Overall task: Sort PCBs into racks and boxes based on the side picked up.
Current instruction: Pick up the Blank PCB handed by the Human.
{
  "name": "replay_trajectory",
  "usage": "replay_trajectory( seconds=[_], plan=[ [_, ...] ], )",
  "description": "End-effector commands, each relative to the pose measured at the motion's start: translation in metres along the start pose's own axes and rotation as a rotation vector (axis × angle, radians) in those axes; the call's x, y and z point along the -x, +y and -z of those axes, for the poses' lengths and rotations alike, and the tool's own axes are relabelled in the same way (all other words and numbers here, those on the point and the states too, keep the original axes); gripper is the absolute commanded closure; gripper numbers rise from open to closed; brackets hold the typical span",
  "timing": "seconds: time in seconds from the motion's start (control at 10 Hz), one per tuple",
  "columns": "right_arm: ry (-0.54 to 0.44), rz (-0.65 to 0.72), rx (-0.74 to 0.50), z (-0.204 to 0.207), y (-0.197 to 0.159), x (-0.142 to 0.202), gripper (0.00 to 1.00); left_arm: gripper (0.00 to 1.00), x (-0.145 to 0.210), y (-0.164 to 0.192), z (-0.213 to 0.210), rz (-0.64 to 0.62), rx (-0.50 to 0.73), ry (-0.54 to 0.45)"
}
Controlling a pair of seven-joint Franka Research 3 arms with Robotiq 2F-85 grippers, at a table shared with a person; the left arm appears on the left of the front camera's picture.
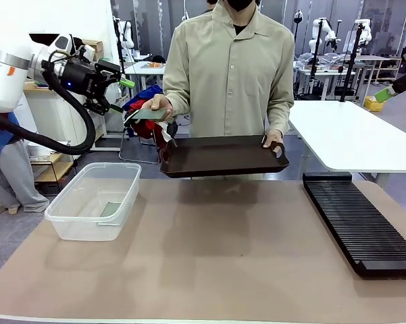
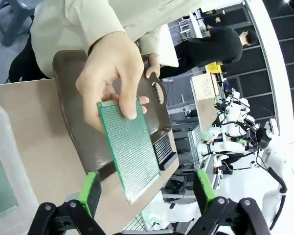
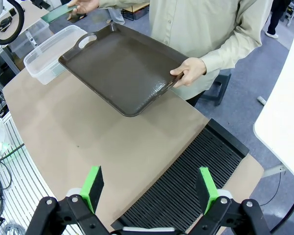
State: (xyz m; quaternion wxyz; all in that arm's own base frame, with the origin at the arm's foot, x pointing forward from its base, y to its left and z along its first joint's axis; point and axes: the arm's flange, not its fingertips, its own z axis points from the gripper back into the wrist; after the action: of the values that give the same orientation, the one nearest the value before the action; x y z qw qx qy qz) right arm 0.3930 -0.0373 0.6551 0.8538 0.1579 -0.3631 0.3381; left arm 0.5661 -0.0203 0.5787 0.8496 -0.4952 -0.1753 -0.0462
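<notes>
Board [image 2: 129, 147], green and perforated, being pinched at one end by the person's hand [image 2: 112, 73] and hanging in the air beyond the far end of the box, just beside the left gripper [image 2: 147, 192]. Free end pointing in between that gripper's spread fingers, touching neither green pad. Gaping wide there, grasping nothing. Lying flat on the bottom of the clear box [image 1: 74, 229] at the table's left: a second board [image 1: 110, 209]. Being gripped by one handle in the person's other hand [image 1: 273, 140]: a dark brown tray [image 1: 223, 156], hanging above the table's far side. Lying lengthwise along the table's right side: a black slotted rack [image 1: 361, 226]. Hovering over that rack, right gripper [image 3: 150, 187], fingers standing wide apart and clasping nothing.
</notes>
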Motion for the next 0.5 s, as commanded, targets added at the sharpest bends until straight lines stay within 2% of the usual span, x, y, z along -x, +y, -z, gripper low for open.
replay_trajectory(
  seconds=[0.0, 0.4],
  plan=[
    [0.003, -0.003, -0.010, 0.0011, 0.0001, 0.0016, 0.00, 0.00, -0.0009, -0.0004, -0.0084, 0.003, -0.018, -0.005],
    [0.003, -0.003, -0.010, 0.0011, 0.0001, 0.0016, 0.00, 0.00, -0.0018, 0.0002, -0.0048, 0.000, -0.004, -0.008]
  ],
)
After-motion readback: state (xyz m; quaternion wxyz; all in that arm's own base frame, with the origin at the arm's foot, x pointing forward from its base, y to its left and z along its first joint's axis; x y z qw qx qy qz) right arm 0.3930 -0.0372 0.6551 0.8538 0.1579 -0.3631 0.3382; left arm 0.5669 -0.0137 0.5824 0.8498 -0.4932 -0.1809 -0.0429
